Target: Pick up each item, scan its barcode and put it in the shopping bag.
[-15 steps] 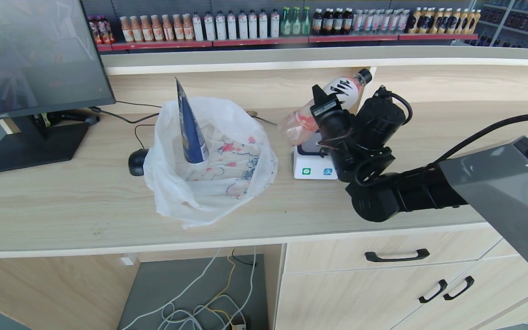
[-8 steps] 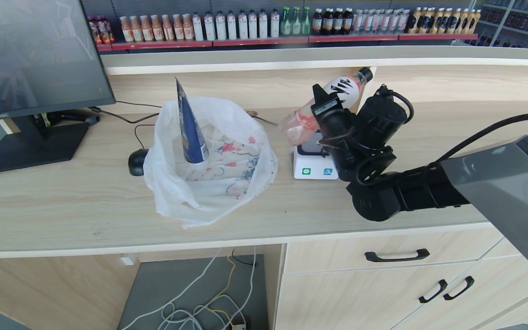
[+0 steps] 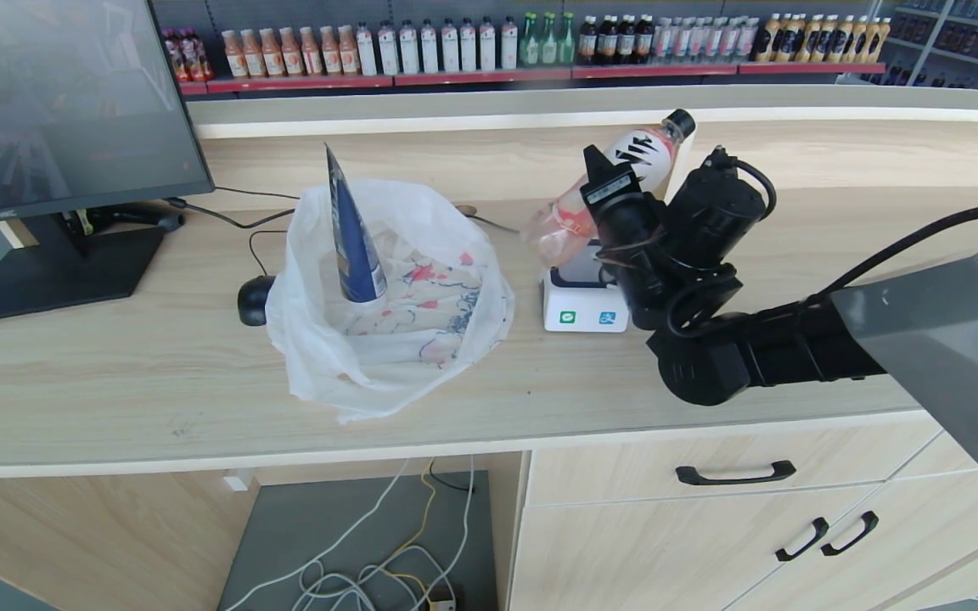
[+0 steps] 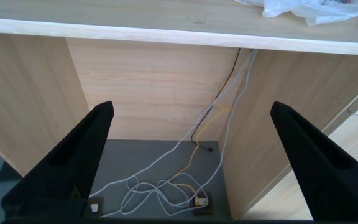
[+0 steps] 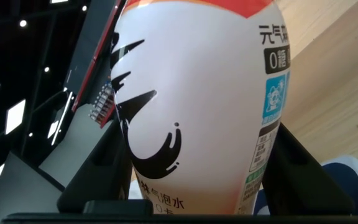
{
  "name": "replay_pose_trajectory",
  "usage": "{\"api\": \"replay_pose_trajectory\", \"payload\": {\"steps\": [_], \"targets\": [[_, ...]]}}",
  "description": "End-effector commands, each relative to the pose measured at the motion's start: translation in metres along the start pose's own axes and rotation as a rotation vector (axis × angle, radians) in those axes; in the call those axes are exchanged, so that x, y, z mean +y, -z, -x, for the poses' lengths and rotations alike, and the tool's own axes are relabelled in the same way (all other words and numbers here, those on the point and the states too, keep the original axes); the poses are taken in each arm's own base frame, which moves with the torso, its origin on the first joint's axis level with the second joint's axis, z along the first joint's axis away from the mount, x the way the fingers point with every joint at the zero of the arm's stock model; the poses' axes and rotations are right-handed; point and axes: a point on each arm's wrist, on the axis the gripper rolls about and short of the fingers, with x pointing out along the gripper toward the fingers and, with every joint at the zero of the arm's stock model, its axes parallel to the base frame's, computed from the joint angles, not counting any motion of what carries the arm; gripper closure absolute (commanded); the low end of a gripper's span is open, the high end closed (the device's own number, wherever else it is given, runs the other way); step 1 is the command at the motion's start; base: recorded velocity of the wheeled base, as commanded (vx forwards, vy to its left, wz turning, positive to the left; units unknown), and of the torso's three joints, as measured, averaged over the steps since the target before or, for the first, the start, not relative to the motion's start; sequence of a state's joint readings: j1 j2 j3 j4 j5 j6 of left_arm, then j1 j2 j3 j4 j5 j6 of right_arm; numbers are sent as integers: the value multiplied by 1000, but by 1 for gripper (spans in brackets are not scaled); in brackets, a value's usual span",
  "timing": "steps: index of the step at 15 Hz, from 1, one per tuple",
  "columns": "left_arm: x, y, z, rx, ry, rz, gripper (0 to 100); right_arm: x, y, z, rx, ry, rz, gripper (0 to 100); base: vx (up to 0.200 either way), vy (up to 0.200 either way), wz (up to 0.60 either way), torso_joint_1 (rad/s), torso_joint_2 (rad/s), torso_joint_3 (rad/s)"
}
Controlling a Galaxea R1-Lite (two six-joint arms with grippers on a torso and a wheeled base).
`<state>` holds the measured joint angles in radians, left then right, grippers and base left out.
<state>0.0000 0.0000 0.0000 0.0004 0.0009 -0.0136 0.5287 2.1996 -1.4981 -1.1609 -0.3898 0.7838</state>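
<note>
Lighting: bright, even, from overhead. Counter (image 3: 115, 373): soft shadow beneath the shopping bag (image 3: 387, 339) (faint, no hard edge). Monitor (image 3: 56, 102): dim reflections across its dark screen. Bottle (image 5: 197, 106): brightly lit label, with small bright spots (image 5: 22, 23) against darkness beside it.

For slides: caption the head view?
Right pincer holds a tilted bottle over the scanner, beside the shopping bag.

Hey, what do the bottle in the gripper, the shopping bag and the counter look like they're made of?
Bottle: likely clear plastic, glossy, with a printed white wrap; pinkish drink shows through its lower part.
Bag: thin translucent white plastic film, crinkled and slumped, contents showing through.
Counter: light wood grain with a matte look, possibly laminate rather than solid wood.
</note>
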Motion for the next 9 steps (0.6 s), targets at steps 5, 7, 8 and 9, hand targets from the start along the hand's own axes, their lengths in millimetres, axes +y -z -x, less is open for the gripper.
{"api": "replay_pose_trajectory", "payload": {"steps": [5,7,8,9], "targets": [[0,0,0,0,-1,0,0,23,-17,5,-21,-40,12,100,0,0,0,0,0,0],[0,0,0,1,-1,0,0,32,-24,9,-26,-51,24,100,0,0,0,0,0,0],[0,0,0,0,-1,0,0,35,-28,13,-23,-52,55,100,0,0,0,0,0,0],[0,0,0,1,-1,0,0,40,-33,16,-26,-59,75,100,0,0,0,0,0,0]]}}
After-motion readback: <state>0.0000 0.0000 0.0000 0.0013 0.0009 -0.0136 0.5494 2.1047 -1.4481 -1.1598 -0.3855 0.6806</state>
